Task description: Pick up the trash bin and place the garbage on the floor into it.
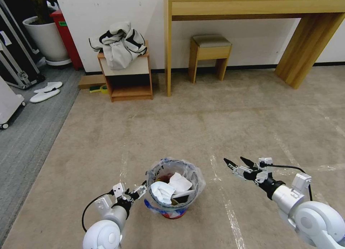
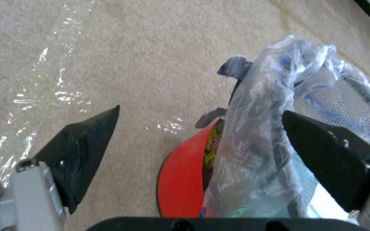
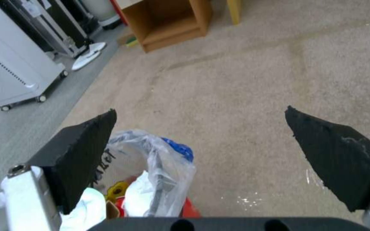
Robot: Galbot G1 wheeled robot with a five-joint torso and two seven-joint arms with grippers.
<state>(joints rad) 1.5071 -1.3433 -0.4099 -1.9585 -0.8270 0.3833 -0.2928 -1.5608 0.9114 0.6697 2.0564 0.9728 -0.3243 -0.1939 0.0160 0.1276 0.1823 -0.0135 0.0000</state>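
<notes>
On the left, the left gripper (image 1: 138, 192) sits low at the near-left side of the trash bin (image 1: 175, 188). In the left wrist view its two black fingers (image 2: 84, 150) stand wide apart, one over bare carpet, the other against the crinkled bag at the bin's rim, so the claw is spread and clamped on nothing.

The trash bin stands upright on the floor (image 1: 201, 126), a beige short-pile carpet crossed by shiny tape lines (image 1: 230, 209), directly in front of the robot and between the two arms. It is small and round, with a red base showing under a clear plastic bag (image 2: 275, 106) that bears blue and black print and puffs out over the rim. Inside it lies the garbage (image 1: 169, 189): crumpled white tissues and a flat white piece on top, with a bit of red and yellow beneath. The right wrist view shows the same white crumples (image 3: 140, 195) and a yellow scrap inside the bag.

To the right, the right gripper (image 1: 235, 163) hangs above the carpet, apart from the bin and pointing toward it. Its black fingers (image 3: 339, 154) are spread wide, with nothing between them.
</notes>
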